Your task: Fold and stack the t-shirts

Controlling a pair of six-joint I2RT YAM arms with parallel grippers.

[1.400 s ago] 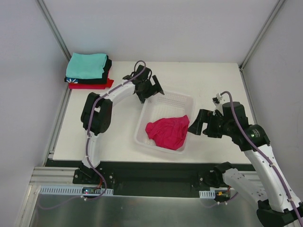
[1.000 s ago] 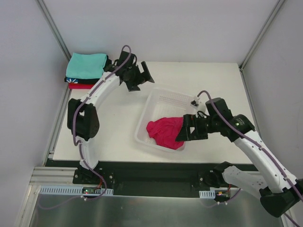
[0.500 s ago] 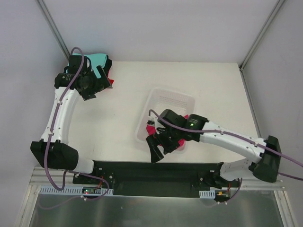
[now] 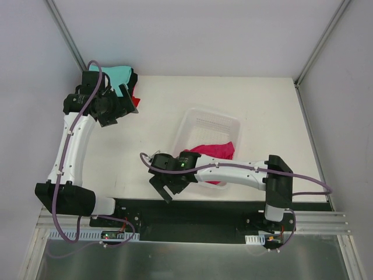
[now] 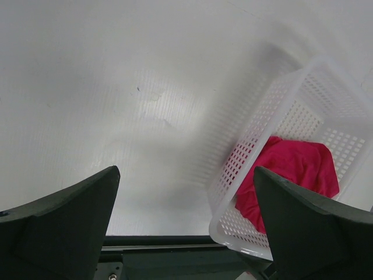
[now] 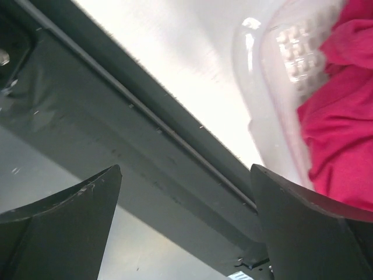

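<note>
The flat white counter (image 4: 262, 99) is carrying all items. The white plastic mesh basket (image 4: 217, 121) is sitting near its middle, angled. A stack of folded cloth t-shirts (image 4: 114, 72), teal on top with a red edge showing below, is lying at the far left corner, partly hidden by the left arm.

The crimson-pink soft cloth t-shirt (image 4: 220, 150) is lying bunched in the near end of the basket, partly under the right arm.

The left fingers (image 5: 61, 216) are standing spread wide and empty, hovering just beside the stack. The right fingers (image 6: 55, 219) are likewise spread wide and empty, hanging over the near edge of the counter, just beside the basket's near left corner and outside it.

Handling assessment: the bunched t-shirt is probably light, limp and not fragile. It is likely to sag and drape when lifted and will not keep any shape. Take hold of a raised fold on top of the heap, well clear of the mesh wall. No collar or shoulder seam can be made out in the bunch. The basket looks light and may drag along if the cloth snags.
</note>
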